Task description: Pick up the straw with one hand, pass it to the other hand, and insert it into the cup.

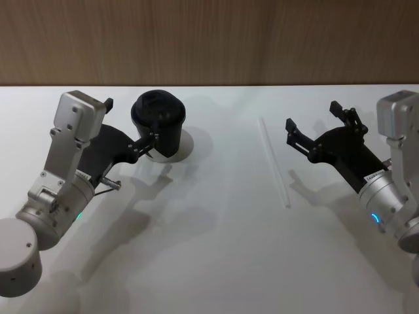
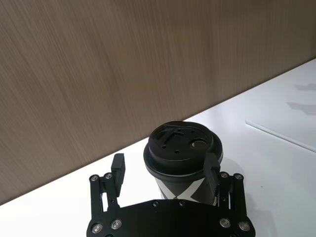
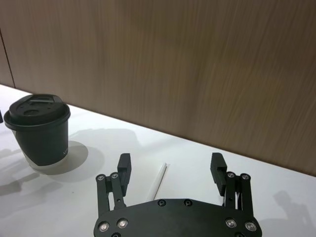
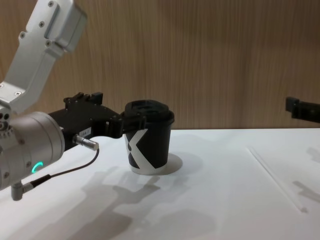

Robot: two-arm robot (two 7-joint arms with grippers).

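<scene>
1. The left claw (image 1: pixel 127 124) stood at the upper left of the head view. Its two fingers were spread wide and it held nothing.
2. The cup (image 1: pixel 159 124) stood upright on the white counter (image 1: pixel 216 261), just to the right of this claw.
3. In the left wrist view one finger lay over the side of the cup and the other finger was apart from it. I could not tell if the first finger touched the cup.
4. The black lid (image 2: pixel 180 143) sat on the cup, and in the chest view the white X mark faced the camera.
5. The right claw (image 1: pixel 314 116) hung over the counter at the upper right of the head view. Its fingers were also spread, and it was empty.
6. The straw (image 1: pixel 273 162) lay flat on the counter, right of centre in the head view. It ran from top to bottom with a small slant.
7. The straw was near the right claw, on its left side, and well apart from the cup.
</scene>
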